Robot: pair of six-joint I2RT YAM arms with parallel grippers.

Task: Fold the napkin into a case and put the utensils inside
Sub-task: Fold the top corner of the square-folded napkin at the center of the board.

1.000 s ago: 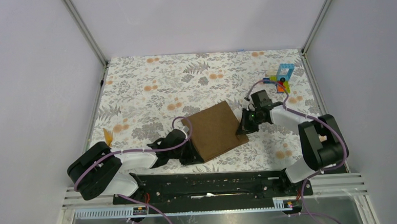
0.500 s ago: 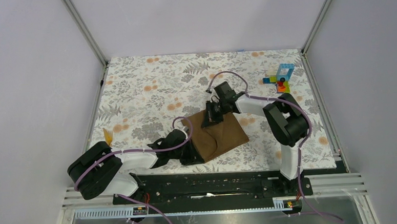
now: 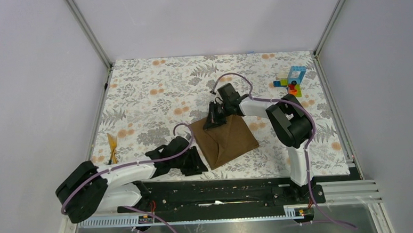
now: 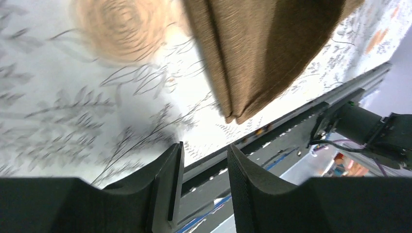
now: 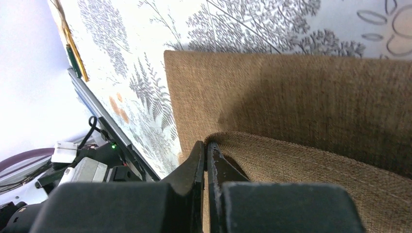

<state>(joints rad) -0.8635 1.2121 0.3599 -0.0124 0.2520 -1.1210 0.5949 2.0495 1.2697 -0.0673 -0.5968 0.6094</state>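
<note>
Evidently to fold it, the right gripper [image 5: 206, 148] pinched a corner of the napkin [image 3: 229, 142] over its middle — the left gripper [image 4: 204, 150] hovered beside, jaws spread.

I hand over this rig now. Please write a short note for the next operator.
The left gripper is open and empty, beside the near corner of the napkin.
The right gripper is shut on a napkin corner, folded over to the far side.
The utensils lie at the left edge of the table covering, apart from the napkin.
Done: one fold under way. Left: finish the case, put utensils inside.
</note>
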